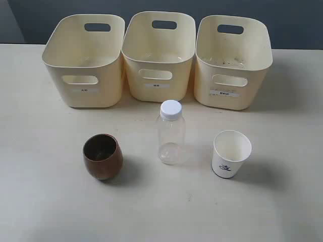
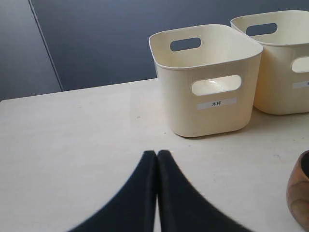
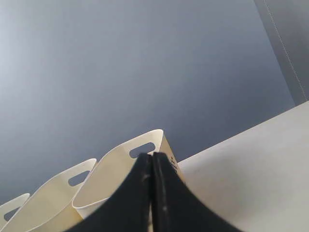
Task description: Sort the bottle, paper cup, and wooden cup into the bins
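Note:
On the table, in a row, stand the wooden cup (image 1: pixel 102 156) at the left, the clear bottle (image 1: pixel 170 132) with its white cap in the middle, and the white paper cup (image 1: pixel 231 153) at the right. Behind them are three cream bins: left (image 1: pixel 86 60), middle (image 1: pixel 158 55), right (image 1: pixel 232 61). Neither arm shows in the exterior view. My left gripper (image 2: pixel 157 153) is shut and empty above bare table, with the left bin (image 2: pixel 207 79) ahead and the wooden cup's edge (image 2: pixel 300 193) at the side. My right gripper (image 3: pixel 152 155) is shut and empty, with bins (image 3: pixel 116 174) beyond it.
A dark grey wall (image 1: pixel 282 20) runs behind the bins along the table's far edge. The pale tabletop (image 1: pixel 45 201) stretches in front of the three objects.

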`<action>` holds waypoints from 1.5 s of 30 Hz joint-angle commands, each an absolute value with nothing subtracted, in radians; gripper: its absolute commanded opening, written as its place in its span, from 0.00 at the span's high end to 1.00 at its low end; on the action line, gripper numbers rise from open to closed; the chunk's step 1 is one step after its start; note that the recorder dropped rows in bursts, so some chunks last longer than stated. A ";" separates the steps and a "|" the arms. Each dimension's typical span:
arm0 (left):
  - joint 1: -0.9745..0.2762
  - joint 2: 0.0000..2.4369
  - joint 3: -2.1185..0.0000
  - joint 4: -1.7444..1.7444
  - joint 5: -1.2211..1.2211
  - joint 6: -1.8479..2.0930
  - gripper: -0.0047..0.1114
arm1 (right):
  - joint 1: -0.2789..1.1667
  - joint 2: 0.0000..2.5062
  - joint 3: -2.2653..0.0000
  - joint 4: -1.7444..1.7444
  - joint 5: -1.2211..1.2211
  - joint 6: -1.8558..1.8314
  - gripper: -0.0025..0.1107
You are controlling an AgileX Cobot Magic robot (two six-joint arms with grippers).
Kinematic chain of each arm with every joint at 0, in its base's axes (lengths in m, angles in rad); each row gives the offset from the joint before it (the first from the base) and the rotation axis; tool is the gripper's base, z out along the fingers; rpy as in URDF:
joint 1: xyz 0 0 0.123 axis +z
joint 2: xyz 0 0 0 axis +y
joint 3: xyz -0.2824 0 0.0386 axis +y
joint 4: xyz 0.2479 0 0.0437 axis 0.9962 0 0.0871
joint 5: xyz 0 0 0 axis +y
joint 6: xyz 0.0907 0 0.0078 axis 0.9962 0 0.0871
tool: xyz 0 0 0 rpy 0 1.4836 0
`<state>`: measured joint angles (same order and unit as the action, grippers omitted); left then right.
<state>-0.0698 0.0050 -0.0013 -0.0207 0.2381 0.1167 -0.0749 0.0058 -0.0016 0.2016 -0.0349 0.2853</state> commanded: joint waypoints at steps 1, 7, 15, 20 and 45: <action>-0.073 0.000 0.000 -0.019 0.238 0.115 0.96 | -0.081 0.000 0.000 0.200 -0.035 0.284 0.99; -0.073 0.000 0.000 -0.019 0.238 0.115 0.96 | -0.081 0.000 0.000 0.239 -0.058 0.288 0.99; -0.073 0.000 0.000 -0.019 0.238 0.115 0.96 | -0.081 0.000 0.000 0.381 -0.080 0.288 0.99; -0.073 0.000 0.000 -0.019 0.238 0.115 0.96 | -0.079 0.000 0.000 0.385 -0.078 0.288 0.99; -0.073 0.000 0.000 -0.019 0.238 0.115 0.96 | 0.148 0.768 -0.973 0.686 0.527 -0.675 0.99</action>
